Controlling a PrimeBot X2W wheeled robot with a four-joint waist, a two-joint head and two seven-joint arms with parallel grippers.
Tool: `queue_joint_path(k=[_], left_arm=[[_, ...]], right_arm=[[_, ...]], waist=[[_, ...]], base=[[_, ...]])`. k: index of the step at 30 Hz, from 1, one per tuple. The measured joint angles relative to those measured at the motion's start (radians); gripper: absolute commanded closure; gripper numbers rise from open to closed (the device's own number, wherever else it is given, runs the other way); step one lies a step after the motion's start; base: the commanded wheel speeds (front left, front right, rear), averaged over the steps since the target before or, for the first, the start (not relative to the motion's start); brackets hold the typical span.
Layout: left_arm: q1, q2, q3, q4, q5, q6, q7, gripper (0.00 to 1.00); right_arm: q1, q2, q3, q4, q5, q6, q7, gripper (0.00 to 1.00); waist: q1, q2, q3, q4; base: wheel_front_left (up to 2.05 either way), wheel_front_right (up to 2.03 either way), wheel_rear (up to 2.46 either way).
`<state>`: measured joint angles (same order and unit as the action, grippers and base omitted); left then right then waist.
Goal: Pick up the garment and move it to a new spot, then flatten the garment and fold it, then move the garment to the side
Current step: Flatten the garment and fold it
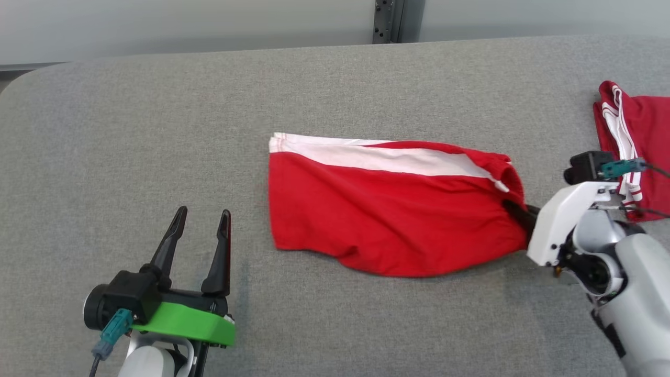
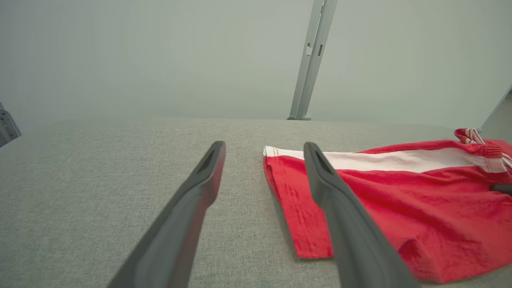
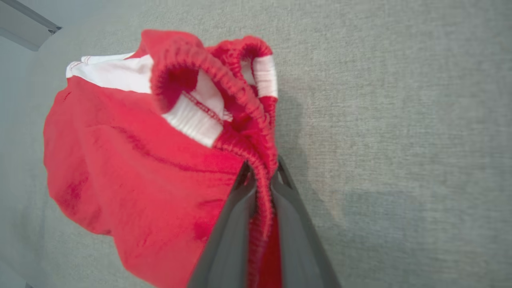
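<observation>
I have my right gripper (image 3: 262, 170) pinched on the elastic waistband (image 3: 224, 80) of the red garment (image 1: 387, 209), both fingers pressed together with the gathered band squeezed between them. I judge that edge the best purchase: it is thick and stitched, so thin cloth will not slip out when I pull. The garment lies across the middle of the grey padded table (image 1: 157, 104), its white stripe along the far edge, its leg hem toward my left and the waistband end toward my right, bunched and a little lifted where I grip it. The rest lies on the table with a few soft wrinkles, so holding one end lets me drag or tension it rather than carry a crumpled heap. My left gripper (image 1: 204, 211) holds nothing, its jaws spread, near the front of the table and apart from the leg hem; parked open there, it seems ready to take that hem. A second red-and-white garment (image 1: 649, 131) lies just beyond my right wrist, and I should avoid snagging it.
</observation>
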<state>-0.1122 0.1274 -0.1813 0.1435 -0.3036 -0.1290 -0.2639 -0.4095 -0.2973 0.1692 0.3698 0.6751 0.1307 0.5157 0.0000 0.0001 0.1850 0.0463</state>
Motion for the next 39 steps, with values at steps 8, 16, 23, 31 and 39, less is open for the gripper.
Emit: queue_joint_path(k=[8, 16, 23, 31, 39], left_arm=[[-0.002, 0.006, -0.029, -0.005, 0.003, 0.0, 0.0, 0.0], [-0.014, 0.011, -0.049, 0.002, -0.001, 0.0, 0.0, 0.0], [-0.016, 0.012, -0.062, 0.008, -0.003, 0.0, 0.0, 0.0], [-0.017, 0.012, -0.07, 0.009, -0.004, 0.0, 0.0, 0.0], [-0.037, 0.003, -0.096, 0.012, -0.011, 0.0, 0.0, 0.0]], right_arm=[[-0.045, -0.148, -0.076, 0.012, -0.002, 0.0, 0.101, 1.0], [-0.092, -0.094, -0.08, 0.024, 0.012, 0.0, 0.144, 1.0], [-0.083, -0.004, -0.046, -0.072, 0.166, 0.0, 0.189, 1.0], [-0.064, 0.111, 0.04, -0.161, 0.228, 0.0, 0.201, 1.0], [-0.105, 0.199, 0.112, -0.063, 0.165, 0.0, 0.121, 1.0]], waist=[[0.0, 0.0, 0.014, -0.02], [0.0, -0.0001, 0.023, -0.02], [0.0, 0.0, 0.009, -0.014], [0.0, 0.0, -0.001, -0.005], [0.0, 0.0, 0.003, 0.019]], base=[[0.0, 0.0, 0.0], [0.0, 0.0, 0.0], [0.0, 0.0, 0.0], [0.0, 0.0, 0.0], [0.0, 0.0, 0.0]])
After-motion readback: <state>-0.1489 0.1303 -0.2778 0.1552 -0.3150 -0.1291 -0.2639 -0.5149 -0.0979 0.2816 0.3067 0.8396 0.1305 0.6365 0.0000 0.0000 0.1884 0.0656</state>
